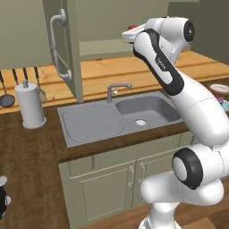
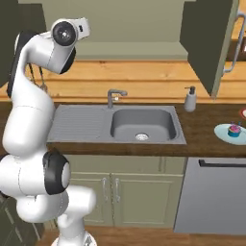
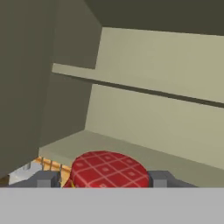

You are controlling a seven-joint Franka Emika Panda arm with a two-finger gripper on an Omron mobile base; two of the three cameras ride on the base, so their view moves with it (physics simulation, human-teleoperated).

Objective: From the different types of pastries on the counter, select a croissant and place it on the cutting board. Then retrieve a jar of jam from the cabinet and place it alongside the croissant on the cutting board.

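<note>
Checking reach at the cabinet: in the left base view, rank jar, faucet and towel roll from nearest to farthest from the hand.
1. Jar, between the fingertips of the hand.
2. Faucet, below it, behind the sink.
3. Towel roll, far left.

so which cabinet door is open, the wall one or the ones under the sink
The wall cabinet door with the long tubular handle: it is swung out over the counter. The two doors under the sink sit flush shut.
</note>
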